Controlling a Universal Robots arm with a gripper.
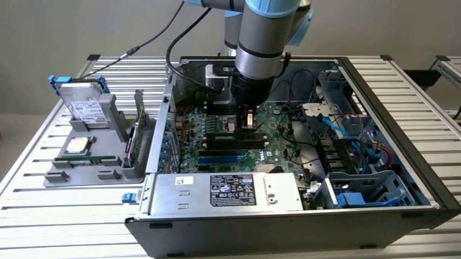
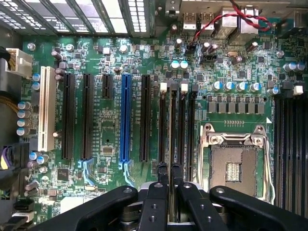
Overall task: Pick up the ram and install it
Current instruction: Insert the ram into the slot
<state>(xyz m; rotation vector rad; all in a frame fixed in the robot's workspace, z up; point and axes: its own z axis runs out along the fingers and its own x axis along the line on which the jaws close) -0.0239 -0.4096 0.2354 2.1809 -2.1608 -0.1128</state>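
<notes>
My gripper (image 1: 245,127) reaches down into the open computer case (image 1: 403,135), over the motherboard (image 2: 110,130). Its two black fingers (image 2: 159,192) stand close together, shut on the top edge of the ram (image 2: 171,130). From the wrist the ram appears edge-on, as a thin dark strip. It runs along a black memory slot, between slots with white latches (image 2: 163,87). In the exterior view the ram (image 1: 234,141) is a dark bar standing on edge just below the fingertips. Whether it is fully seated I cannot tell.
The empty CPU socket (image 2: 234,166) lies beside the memory slots, and a blue slot (image 2: 126,118) and a white slot (image 2: 46,108) lie further off. Cables (image 1: 338,121) and the power supply (image 1: 226,191) crowd the case. A grey fixture (image 1: 90,175) outside holds a hard drive (image 1: 85,110), a chip and a green strip.
</notes>
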